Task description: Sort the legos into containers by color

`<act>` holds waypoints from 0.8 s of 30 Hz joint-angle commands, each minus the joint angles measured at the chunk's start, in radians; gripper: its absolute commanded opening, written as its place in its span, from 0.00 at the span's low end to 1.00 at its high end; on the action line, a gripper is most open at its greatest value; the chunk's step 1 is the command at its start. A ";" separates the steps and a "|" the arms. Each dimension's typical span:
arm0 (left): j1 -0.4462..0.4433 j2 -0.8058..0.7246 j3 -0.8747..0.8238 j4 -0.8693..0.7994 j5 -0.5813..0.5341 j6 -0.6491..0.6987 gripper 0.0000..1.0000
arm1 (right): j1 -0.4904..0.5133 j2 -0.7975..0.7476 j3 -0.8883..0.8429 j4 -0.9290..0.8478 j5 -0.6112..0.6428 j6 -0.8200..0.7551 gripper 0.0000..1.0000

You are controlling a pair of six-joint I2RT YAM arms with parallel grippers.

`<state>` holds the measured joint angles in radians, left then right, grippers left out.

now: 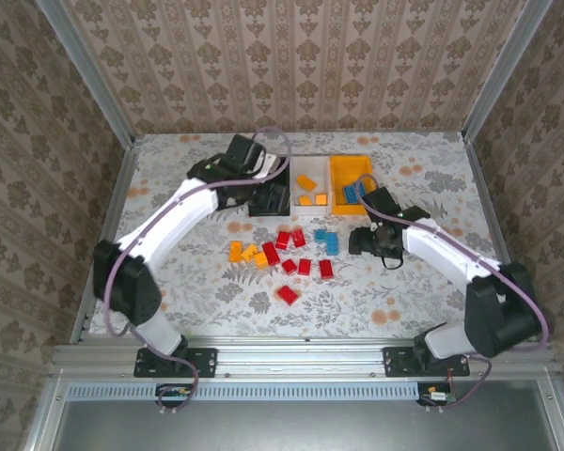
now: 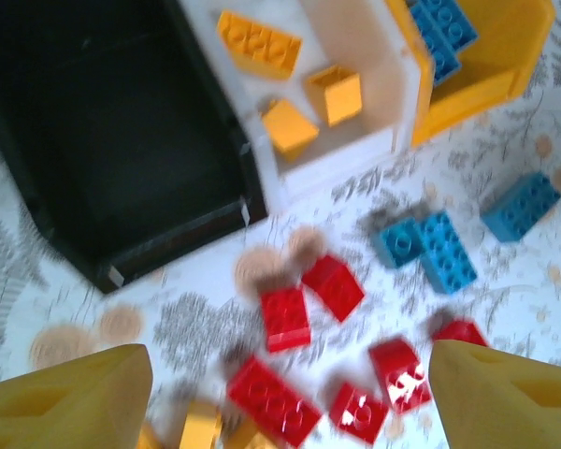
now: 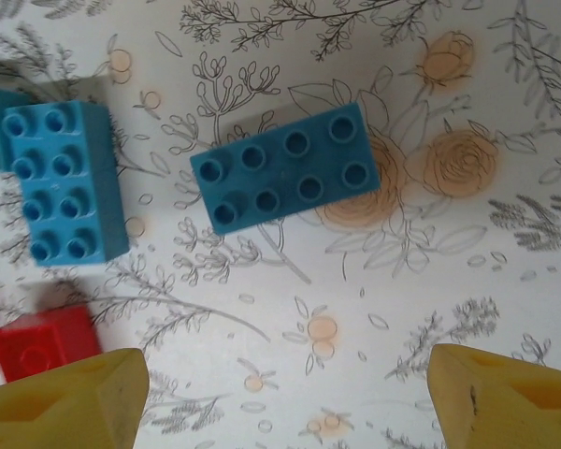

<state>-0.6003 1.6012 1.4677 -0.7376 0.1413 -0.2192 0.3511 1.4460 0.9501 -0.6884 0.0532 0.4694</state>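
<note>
My left gripper (image 1: 268, 193) (image 2: 290, 402) hangs open above the table at the near edge of the empty black bin (image 1: 263, 209) (image 2: 122, 140). Red legos (image 2: 285, 318) (image 1: 291, 246) lie scattered below it, and nothing sits between its fingers. The white bin (image 1: 295, 178) (image 2: 374, 159) holds three orange legos (image 2: 290, 126). Blue legos (image 2: 444, 28) lie in the orange-yellow bin (image 1: 338, 174) (image 2: 505, 84). My right gripper (image 1: 368, 241) (image 3: 285, 393) is open and empty, low over the table, just short of a blue lego (image 3: 285, 166). A second blue lego (image 3: 64, 182) lies to its left.
Orange legos (image 1: 247, 252) lie left of the red pile, and one red lego (image 1: 288, 295) sits alone nearer the front. Metal frame rails (image 1: 113, 197) border the flowered table. A red lego (image 3: 42, 341) lies beside my right gripper's left finger.
</note>
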 commanded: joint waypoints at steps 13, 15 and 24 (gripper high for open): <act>0.063 -0.398 -0.520 0.057 0.030 -0.107 0.91 | -0.041 0.309 0.230 -0.039 0.023 -0.133 0.81; 0.076 -0.420 -0.547 0.057 0.031 -0.109 0.92 | -0.046 0.335 0.249 -0.039 0.021 -0.140 0.80; 0.120 -0.482 -0.577 0.040 0.046 -0.107 0.94 | -0.070 0.414 0.299 -0.045 0.038 -0.161 0.78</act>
<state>-0.4900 1.1431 0.8948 -0.6907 0.1719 -0.3157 0.2928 1.8385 1.2213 -0.6937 0.0574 0.3328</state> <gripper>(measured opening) 0.935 0.783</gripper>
